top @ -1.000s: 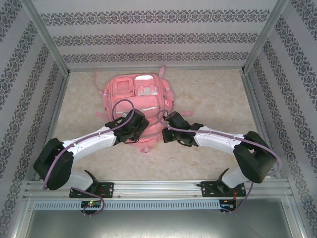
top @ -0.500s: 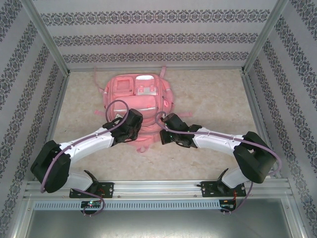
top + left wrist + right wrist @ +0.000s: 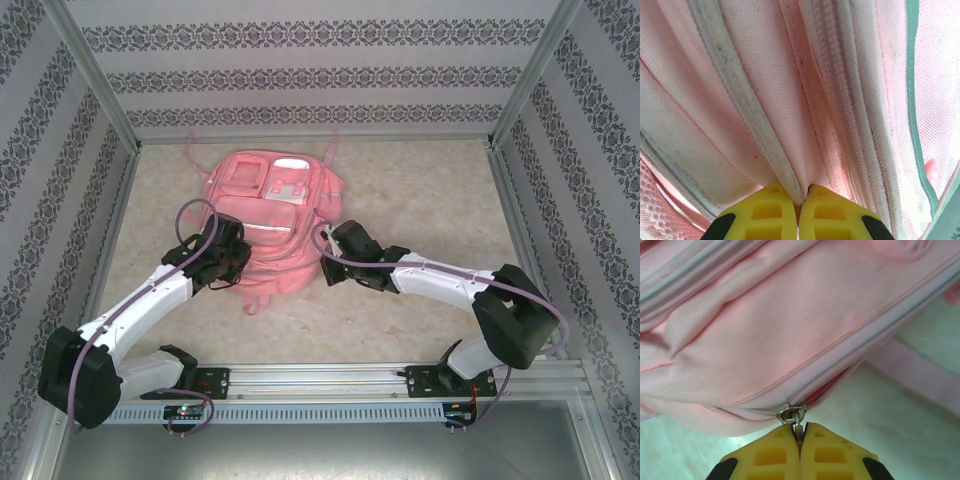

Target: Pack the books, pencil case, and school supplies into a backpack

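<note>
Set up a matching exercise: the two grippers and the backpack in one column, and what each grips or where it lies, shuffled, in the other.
Column one:
1. left gripper
2. right gripper
3. backpack

Column two:
A. lies on the table
B. jaws shut on a pink fabric seam
C. jaws shut on a metal zip pull

Pairs: 1-B, 2-C, 3-A.
</note>
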`<state>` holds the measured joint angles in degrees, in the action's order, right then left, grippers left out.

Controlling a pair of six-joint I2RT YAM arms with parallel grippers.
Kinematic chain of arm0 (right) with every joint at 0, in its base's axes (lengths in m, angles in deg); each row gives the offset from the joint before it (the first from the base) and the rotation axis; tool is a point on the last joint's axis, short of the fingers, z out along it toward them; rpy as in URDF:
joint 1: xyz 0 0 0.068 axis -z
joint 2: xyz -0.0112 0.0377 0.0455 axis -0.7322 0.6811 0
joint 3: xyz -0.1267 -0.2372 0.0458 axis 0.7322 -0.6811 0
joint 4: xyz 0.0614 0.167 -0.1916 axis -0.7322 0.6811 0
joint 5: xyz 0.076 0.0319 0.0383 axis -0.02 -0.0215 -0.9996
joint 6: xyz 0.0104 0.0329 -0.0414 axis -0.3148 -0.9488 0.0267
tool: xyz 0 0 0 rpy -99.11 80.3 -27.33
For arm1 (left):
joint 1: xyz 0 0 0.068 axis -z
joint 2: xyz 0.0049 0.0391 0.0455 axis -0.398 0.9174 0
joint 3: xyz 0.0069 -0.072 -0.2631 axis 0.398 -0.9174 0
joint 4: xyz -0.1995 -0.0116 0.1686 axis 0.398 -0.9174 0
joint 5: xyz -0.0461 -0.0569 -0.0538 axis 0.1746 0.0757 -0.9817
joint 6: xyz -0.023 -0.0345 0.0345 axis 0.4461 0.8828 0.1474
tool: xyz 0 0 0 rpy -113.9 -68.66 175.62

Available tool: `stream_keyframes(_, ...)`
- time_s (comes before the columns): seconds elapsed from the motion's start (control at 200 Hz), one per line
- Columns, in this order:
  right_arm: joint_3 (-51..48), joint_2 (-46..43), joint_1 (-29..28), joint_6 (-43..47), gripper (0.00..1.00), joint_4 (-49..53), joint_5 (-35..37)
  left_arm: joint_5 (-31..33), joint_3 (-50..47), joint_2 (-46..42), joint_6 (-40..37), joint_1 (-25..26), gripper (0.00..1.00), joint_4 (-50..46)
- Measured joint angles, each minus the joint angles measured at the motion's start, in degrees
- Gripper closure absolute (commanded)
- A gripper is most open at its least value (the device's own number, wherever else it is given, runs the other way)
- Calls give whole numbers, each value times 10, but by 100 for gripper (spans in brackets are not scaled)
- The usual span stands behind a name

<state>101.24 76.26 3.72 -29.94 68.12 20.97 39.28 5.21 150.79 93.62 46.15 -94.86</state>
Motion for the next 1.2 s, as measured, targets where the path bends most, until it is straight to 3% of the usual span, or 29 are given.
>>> stream_keyframes(0.34, 32, 18, 24, 49, 100, 2, -66, -76, 42, 37, -177, -105, 100, -48)
stream_keyframes(0.465, 42, 34, 0, 47, 100, 5, -65, -69, 70, 64, -216, -120, 60, -75)
stream_keyframes(0.515, 44, 42, -12, 45, 100, 7, -61, -58, 73, 63, -223, -124, 49, -85)
stream_keyframes(0.555, 45, 48, -20, 42, 100, 9, -57, -52, 73, 59, -223, -130, 44, -91)
stream_keyframes(0.669, 49, 61, -38, 31, 100, 12, -48, -50, 59, 23, -198, -128, 42, -104)
stream_keyframes(0.769, 53, 70, -45, 24, 100, 13, -46, -57, 21, -40, -145, -98, 42, -103)
stream_keyframes(0.909, 55, 74, -45, 17, 100, 13, -46, -60, -51, -104, -38, 2, 42, -82)
stream_keyframes(1.039, 56, 76, -45, 16, 100, 13, -46, -47, -82, -95, 46, 74, 42, -37)
stream_keyframes(1.199, 56, 76, -45, 14, 100, 13, -46, -16, -73, -46, 98, 112, 43, 19)
